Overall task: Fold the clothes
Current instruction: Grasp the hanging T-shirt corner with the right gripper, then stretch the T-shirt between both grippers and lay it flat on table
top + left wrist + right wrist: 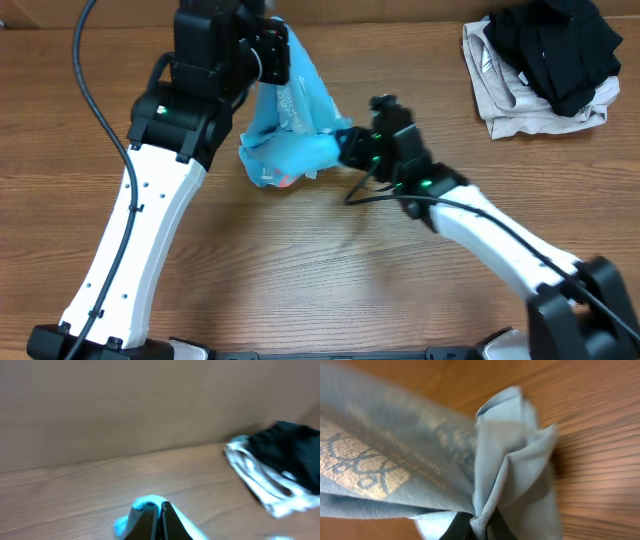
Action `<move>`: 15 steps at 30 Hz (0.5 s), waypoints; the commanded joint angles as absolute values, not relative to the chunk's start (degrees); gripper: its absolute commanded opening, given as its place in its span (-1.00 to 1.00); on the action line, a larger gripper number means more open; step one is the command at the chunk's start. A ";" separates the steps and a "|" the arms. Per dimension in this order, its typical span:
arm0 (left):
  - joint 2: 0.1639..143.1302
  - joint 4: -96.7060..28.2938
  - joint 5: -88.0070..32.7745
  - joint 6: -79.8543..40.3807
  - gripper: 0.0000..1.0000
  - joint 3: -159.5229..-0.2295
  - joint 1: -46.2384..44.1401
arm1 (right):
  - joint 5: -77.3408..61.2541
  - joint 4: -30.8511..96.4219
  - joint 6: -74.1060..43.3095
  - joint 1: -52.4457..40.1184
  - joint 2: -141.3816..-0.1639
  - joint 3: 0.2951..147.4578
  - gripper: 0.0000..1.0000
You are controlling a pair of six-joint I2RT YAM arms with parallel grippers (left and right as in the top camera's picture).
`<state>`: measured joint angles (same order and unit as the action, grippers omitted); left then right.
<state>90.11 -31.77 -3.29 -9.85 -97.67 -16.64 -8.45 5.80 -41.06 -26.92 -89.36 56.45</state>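
The light sky-blue t-shirt [292,125] hangs bunched between my two grippers above the table's back middle, with a bit of red-pink print at its lower edge. My left gripper [275,50] is shut on the shirt's upper edge; in the left wrist view blue fabric [147,503] is pinched between the closed fingers [160,517]. My right gripper [345,145] is shut on the shirt's right side; in the right wrist view the gathered cloth [510,460] with pale printed lettering fans out from the fingers [477,527].
A pile of a black garment [555,40] on a beige-grey garment [510,105] lies at the back right corner, also seen in the left wrist view [285,467]. Wooden table [300,270] all around. A black cable runs along the left arm.
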 commanded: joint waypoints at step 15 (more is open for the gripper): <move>75.99 -31.77 19.33 -1.21 -0.92 -98.85 -12.01 | -11.64 27.38 -18.61 -7.88 -54.28 58.28 -0.82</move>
<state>81.54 -33.15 4.12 -3.62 -97.65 -14.92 -17.08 24.51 -22.09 -11.97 -58.54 57.91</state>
